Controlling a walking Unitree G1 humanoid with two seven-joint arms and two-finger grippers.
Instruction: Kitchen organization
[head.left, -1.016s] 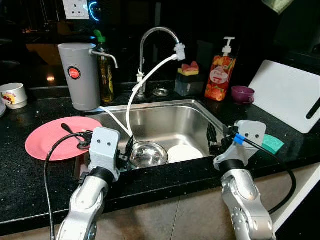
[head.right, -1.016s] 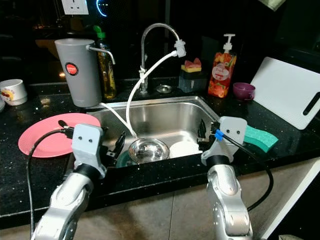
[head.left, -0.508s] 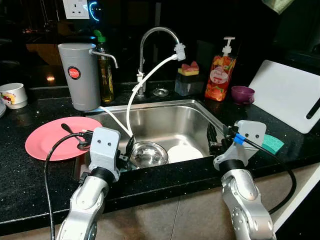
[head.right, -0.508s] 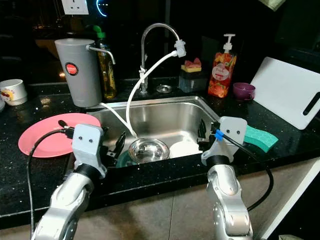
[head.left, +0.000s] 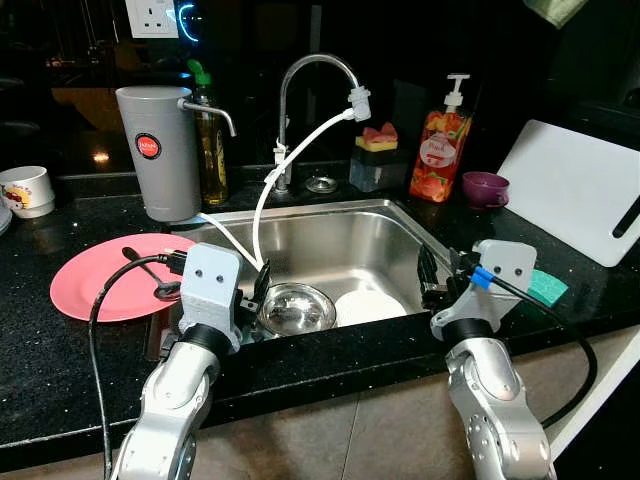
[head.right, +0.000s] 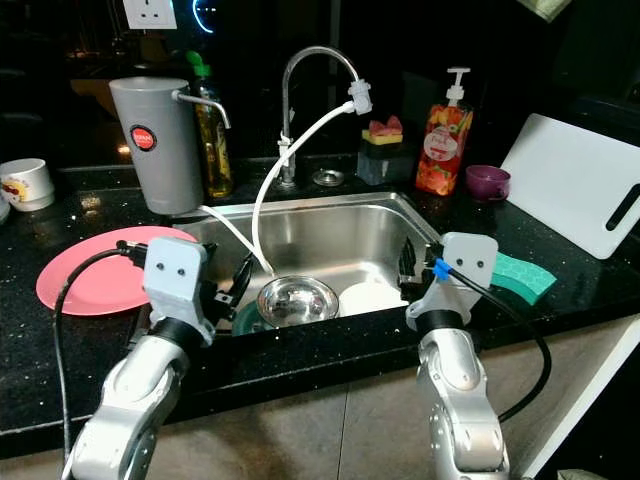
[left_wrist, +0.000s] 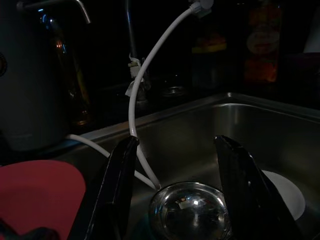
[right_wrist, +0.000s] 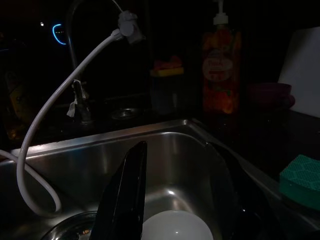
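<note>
Left hand (left_wrist: 175, 190) raised slightly, fingers spread above steel bowl (left_wrist: 191, 211).

Plates: you are looking at two, one pink plate (head.left: 92, 285) and one white plate (head.left: 369, 306).
Bowls: you are seeing one steel bowl (head.left: 296, 308).
Bottles: you are facing two, one oil bottle (head.left: 211, 142) and one soap dispenser (head.left: 440, 153).
Sponges: you are seeing two, one green sponge (head.left: 546, 287) and one yellow sponge.
Cups: you are seeing one white cup (head.left: 25, 190) and one purple cup (head.left: 485, 188).

- In the sink (head.left: 330, 235) before us, a bowl (head.left: 296, 307) sits left of a plate (head.left: 368, 305).
- A second plate (head.left: 95, 270) lies on the counter (head.left: 60, 350) left of the sink.
- The faucet (head.left: 300, 110) stands behind.
</note>
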